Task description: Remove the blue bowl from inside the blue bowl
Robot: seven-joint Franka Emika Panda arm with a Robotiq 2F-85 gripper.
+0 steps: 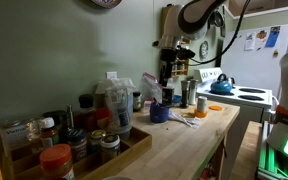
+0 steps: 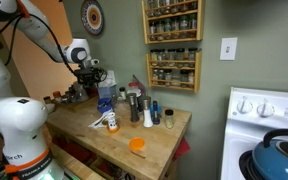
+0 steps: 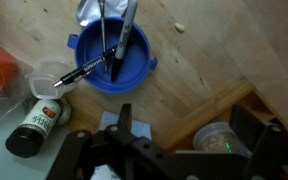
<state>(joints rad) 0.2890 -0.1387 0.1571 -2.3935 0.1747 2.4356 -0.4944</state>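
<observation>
The blue bowl (image 3: 84, 48) sits on the wooden desk (image 3: 199, 60) with a pen (image 3: 84, 72) lying in it. The tool (image 3: 124, 128) hovers above and holds nothing. It is fully open. The removal is not yet started.

We count one blue bowl (image 3: 87, 50) for certain; whether a second nests inside it we cannot tell. Three long tools rest in it, one of them a black pen (image 3: 84, 72). One dark bottle (image 3: 34, 125) and one clear cup (image 3: 52, 78) lie beside it. One orange lid (image 2: 137, 145) sits near the table (image 2: 159, 133) edge nearest that camera. Two spice racks hang on the wall: the upper rack (image 2: 171, 20) and the lower rack (image 2: 174, 68).
</observation>
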